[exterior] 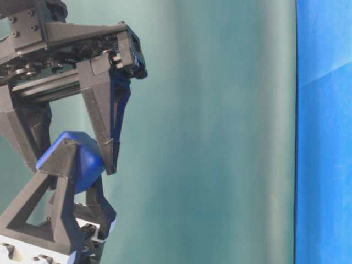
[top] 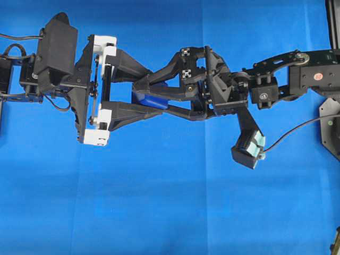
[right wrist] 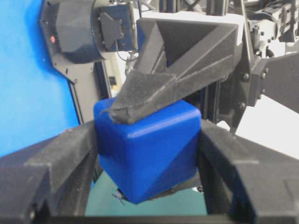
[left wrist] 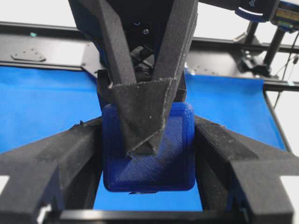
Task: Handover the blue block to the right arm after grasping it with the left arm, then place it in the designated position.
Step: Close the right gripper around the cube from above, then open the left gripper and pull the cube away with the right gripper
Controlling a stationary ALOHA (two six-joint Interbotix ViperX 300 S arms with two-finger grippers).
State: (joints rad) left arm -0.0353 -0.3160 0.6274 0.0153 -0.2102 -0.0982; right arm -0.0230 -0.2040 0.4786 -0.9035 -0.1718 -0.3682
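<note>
The blue block (top: 151,100) hangs in the air above the blue cloth (top: 170,202), held between both arms. My left gripper (top: 150,95), on white brackets (top: 101,90), comes in from the left and is shut on the block. My right gripper (top: 154,91) reaches from the right, turned a quarter turn against the left one, and is also shut on it. In the left wrist view the block (left wrist: 173,158) sits between my fingers (left wrist: 70,154), with a right-arm finger (left wrist: 140,112) across its face. In the right wrist view both fingers (right wrist: 60,158) press the block (right wrist: 149,149).
The right arm's wrist camera (top: 248,150) with its cable juts out toward the near side. A black frame rail (left wrist: 56,51) borders the cloth's far edge. A teal wall (exterior: 220,132) fills the table-level view behind the grippers (exterior: 74,157).
</note>
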